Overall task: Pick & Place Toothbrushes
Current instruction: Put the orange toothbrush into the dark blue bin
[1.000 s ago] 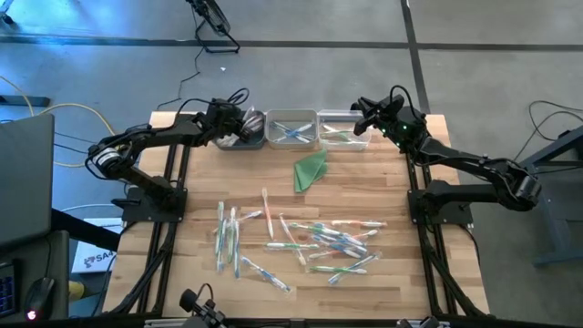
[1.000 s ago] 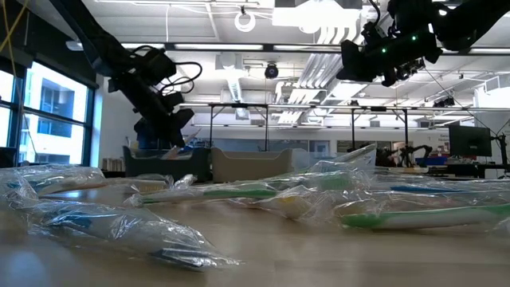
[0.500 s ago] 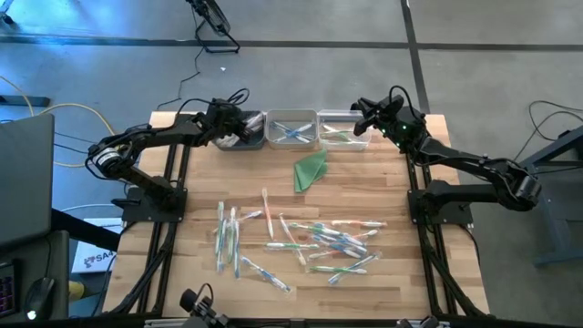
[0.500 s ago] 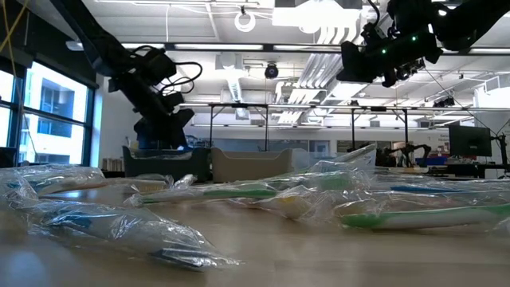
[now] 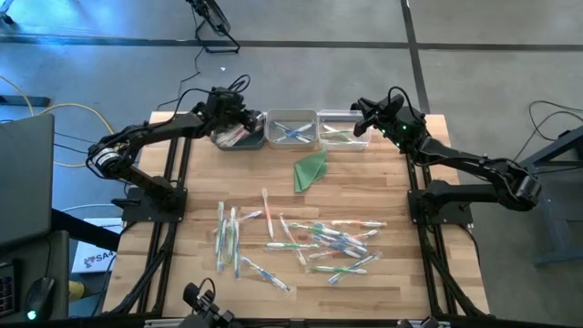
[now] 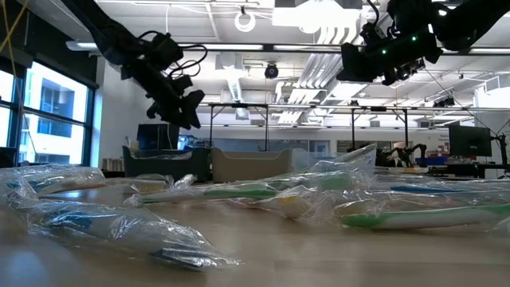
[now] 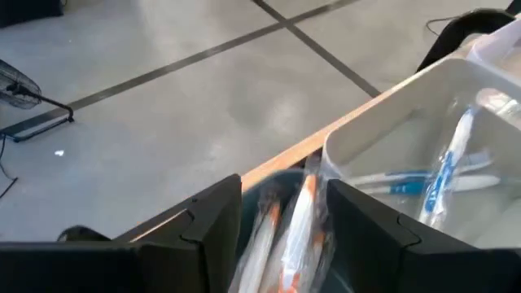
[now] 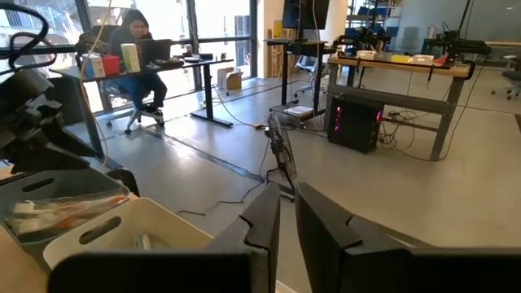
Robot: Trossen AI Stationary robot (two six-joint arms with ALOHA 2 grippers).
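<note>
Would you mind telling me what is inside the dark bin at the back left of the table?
The dark bin holds wrapped toothbrushes with orange accents, seen between the left gripper and its open fingers. The bin's bottom is hidden.

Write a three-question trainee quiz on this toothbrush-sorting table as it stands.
1. True or false: the left tool is above the dark bin.
2. Which colour marks the toothbrushes in that dark bin? A) blue B) orange C) green
3. Fill in: the green cloth lies between the bins and the loose ____ of toothbrushes.

Key: 1 true; 2 B; 3 pile.
</note>
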